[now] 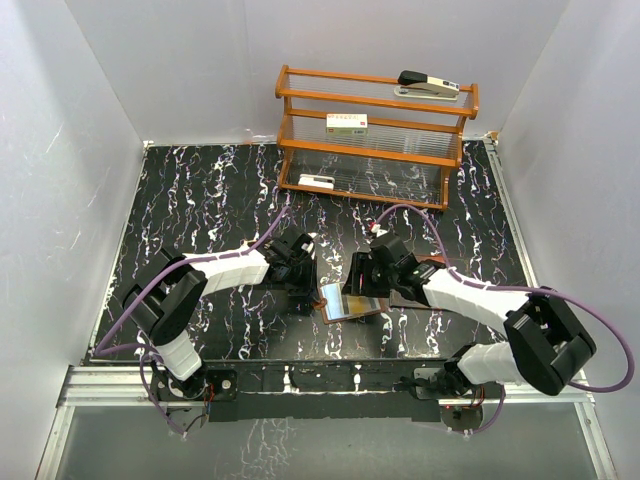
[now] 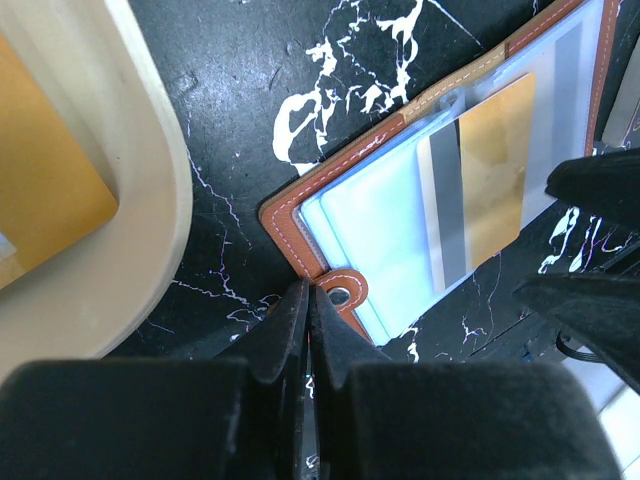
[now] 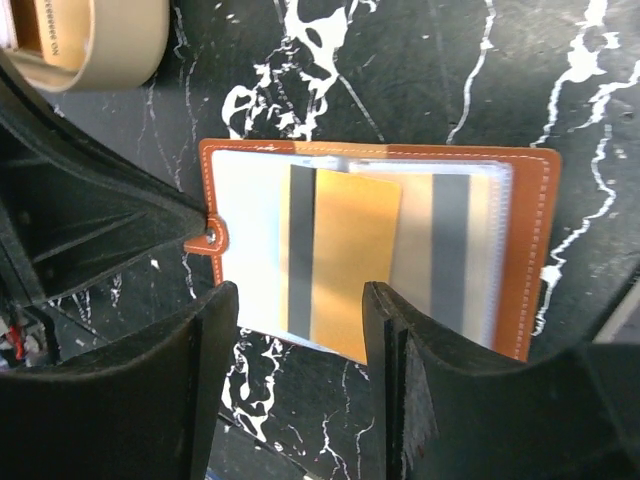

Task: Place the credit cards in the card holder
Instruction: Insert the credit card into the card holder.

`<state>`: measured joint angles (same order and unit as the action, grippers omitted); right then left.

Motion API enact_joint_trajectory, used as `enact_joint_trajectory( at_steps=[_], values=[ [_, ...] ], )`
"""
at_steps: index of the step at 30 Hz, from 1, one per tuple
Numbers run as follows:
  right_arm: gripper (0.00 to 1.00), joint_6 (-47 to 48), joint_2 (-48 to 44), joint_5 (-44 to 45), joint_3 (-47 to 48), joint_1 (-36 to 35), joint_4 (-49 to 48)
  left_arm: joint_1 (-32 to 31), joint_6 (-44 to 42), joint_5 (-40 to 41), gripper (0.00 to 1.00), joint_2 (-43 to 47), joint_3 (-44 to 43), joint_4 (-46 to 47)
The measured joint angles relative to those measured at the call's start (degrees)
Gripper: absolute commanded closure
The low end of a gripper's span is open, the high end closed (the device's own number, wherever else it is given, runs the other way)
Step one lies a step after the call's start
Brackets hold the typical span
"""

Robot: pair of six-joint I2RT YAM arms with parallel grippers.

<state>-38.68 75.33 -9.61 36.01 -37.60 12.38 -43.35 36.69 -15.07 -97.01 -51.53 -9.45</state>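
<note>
1. A black table (image 1: 200, 200) veined in white like marble fills a booth of plain white walls (image 1: 60, 150). An aluminium rail (image 1: 330, 385) runs along its 6 o'clock edge.
2. At 12 o'clock stands a wooden rack (image 1: 375, 140) with clear shelves. It carries a stapler (image 1: 428, 86) on top, a white labelled box (image 1: 346, 123) on the middle shelf and a small pale item (image 1: 316, 181) on the bottom one.
3. The card holder (image 1: 350, 302) lies open and flat on the marble, a little toward 6 o'clock of the table's centre. Its brown stitched rim frames glossy clear pockets.
4. A gold card (image 3: 355, 250) with a grey stripe lies among the middle pockets. How deep it is tucked in cannot be told.
5. The right gripper (image 3: 300, 300) hangs over that card from the holder's 1 o'clock side. Its jaws are parted and it is gripping nothing.
6. The left gripper (image 2: 308, 295) comes in from 9 o'clock with its jaws pressed together. Its tips rest against the holder's snap tab (image 2: 342, 293).
7. A tan tray (image 2: 150, 200) with rounded corners sits near the tab, at 10 o'clock of the holder in the right wrist view, with bare marble between them. An orange card (image 2: 40, 190) lies inside it.
</note>
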Motion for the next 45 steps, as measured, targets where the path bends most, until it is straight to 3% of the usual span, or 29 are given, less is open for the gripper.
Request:
enact_joint_trajectory(
  at_steps=[7, 14, 28, 32, 39, 45],
  values=[
    [0.45, 0.1, 0.6, 4.1, 0.2, 0.0, 1.5, 0.0, 0.0, 0.0, 1.00, 0.0, 0.0, 0.0],
    [0.47, 0.3, 2.8, 1.8, -0.1, 0.0, -1.6, 0.0, 0.0, -0.1, 1.00, -0.1, 0.0, 0.0],
    [0.66, 1.7, 5.8, -3.4, -0.7, -1.5, -6.2, 0.0, 0.3, -0.7, 1.00, -0.3, 0.0, 0.6],
    [0.66, 2.4, 6.4, -3.3, -0.6, -1.7, -6.5, 0.0, 0.4, -0.7, 1.00, -0.3, 0.0, 0.6],
    [0.58, 2.1, 4.5, -1.2, 2.1, -2.2, -1.4, 0.0, 0.4, 0.7, 0.85, -0.2, -1.5, -1.9],
    [0.56, -2.2, 1.5, 0.7, 8.8, -2.3, 1.5, 3.5, -0.7, 2.1, 0.82, 3.2, -5.5, -6.8]
  ],
)
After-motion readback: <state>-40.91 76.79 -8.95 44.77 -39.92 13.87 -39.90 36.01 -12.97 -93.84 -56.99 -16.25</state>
